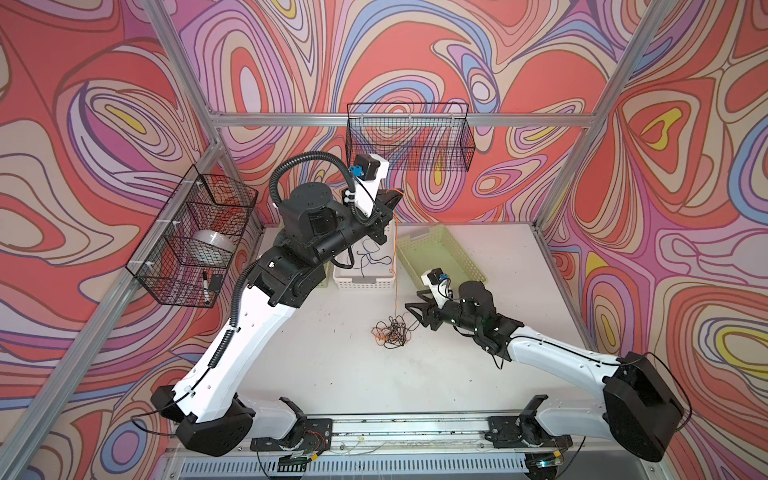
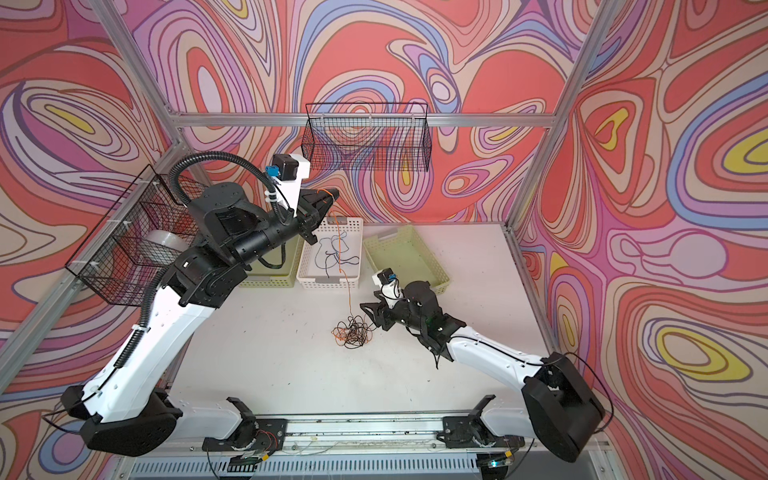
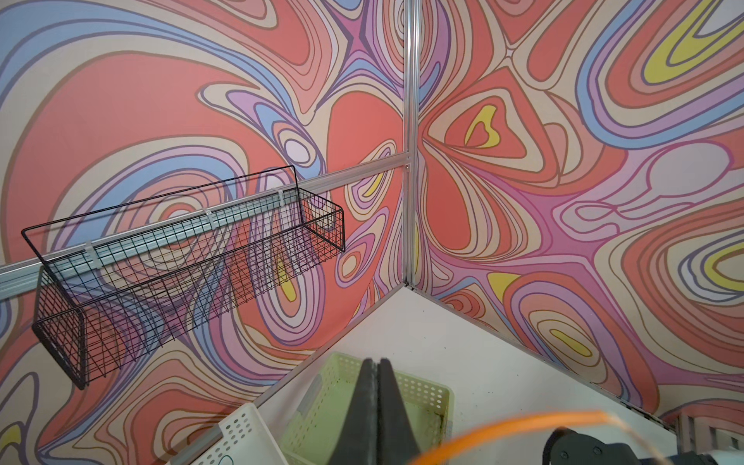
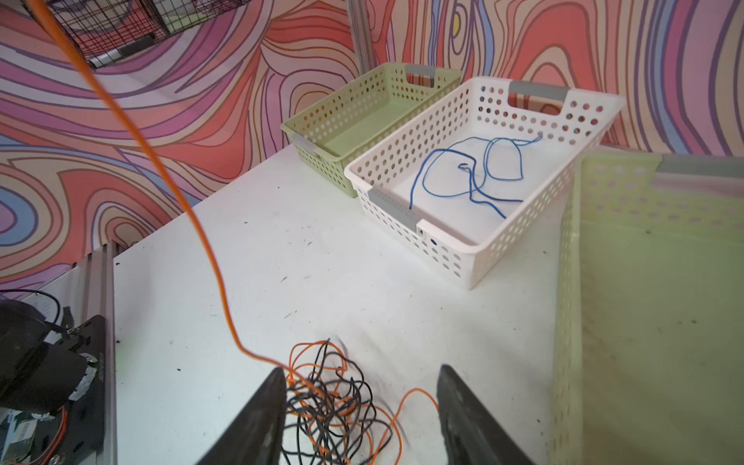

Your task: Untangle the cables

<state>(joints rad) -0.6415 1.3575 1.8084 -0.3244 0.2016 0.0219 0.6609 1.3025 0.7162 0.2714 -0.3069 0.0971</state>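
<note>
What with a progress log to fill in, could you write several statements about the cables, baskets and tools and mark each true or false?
1. The left tool is shut on a thin orange cable. True.
2. The right tool is shut. False: its jaws stand open at the tangle of orange and dark cables.
3. The thin blue cable lies in a pale green basket. False: it lies in the white perforated plastic basket.
4. That tangle rests on the white table. True.
</note>
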